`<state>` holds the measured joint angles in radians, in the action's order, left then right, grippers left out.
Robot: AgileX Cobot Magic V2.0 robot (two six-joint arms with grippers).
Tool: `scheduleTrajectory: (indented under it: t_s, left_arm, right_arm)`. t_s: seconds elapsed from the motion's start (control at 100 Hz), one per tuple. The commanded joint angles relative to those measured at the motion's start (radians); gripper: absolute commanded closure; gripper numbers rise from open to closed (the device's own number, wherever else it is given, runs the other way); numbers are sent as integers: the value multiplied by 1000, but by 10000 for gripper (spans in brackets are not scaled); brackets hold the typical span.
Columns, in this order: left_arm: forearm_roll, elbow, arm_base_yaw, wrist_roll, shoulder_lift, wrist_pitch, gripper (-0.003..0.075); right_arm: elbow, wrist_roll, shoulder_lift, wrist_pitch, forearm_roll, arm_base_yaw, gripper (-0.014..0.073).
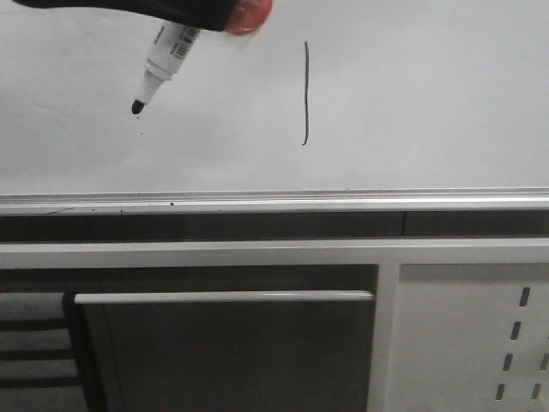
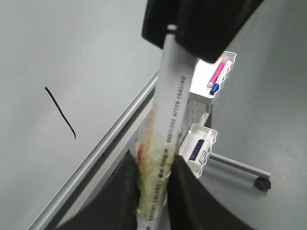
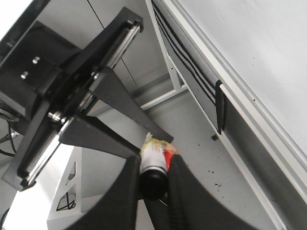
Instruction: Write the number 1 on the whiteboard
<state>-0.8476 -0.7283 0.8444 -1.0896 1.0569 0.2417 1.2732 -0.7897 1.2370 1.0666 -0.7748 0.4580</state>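
The whiteboard (image 1: 412, 103) fills the upper front view, with its silver bottom rail (image 1: 274, 203) below. The number 1 (image 1: 305, 94) is a thin dark vertical stroke, hooked at its lower end; it also shows in the left wrist view (image 2: 60, 112). A white marker (image 1: 167, 51) hangs from dark gripper fingers (image 1: 129, 7) at the top edge, its black tip well left of the stroke. My left gripper (image 2: 153, 191) is shut on the marker's tape-wrapped barrel (image 2: 170, 105). My right gripper (image 3: 153, 177) is shut on its black, red-taped end (image 3: 154, 179).
A white perforated metal panel (image 1: 467, 343) and a dark panel (image 1: 232, 352) stand below the rail. Beside the board, white trays hold pink and blue pens (image 2: 216, 79) and a small bottle (image 2: 199, 143). A wheeled stand foot (image 2: 261, 183) rests on the floor.
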Motion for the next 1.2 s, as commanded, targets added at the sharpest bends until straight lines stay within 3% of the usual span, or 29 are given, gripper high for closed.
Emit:
scheduleTrajectory:
  t_s: [0.0, 0.24, 0.42, 0.6, 0.87, 1.19]
  left_arm:
    - [-31, -37, -2, 23, -14, -79, 741]
    - [-52, -37, -2, 23, -34, -126, 741]
    - [-104, -19, -2, 26, -88, -208, 741]
    - [-211, 21, 0, 26, -137, -423, 741]
    - [-234, 22, 105, 36, -94, -834, 741]
    - [-214, -7, 121, 92, 13, -987, 741]
  right_arm:
    - [31, -7, -21, 14, -58, -2, 584]
    - [31, 2, -22, -15, -58, -19, 334]
    - [31, 4, -75, -101, -58, -133, 334]
    - [14, 35, -149, -155, -58, -253, 334]
    - [-110, 35, -243, -265, -63, -259, 334]
    - [-146, 35, -256, -275, -72, -259, 334]
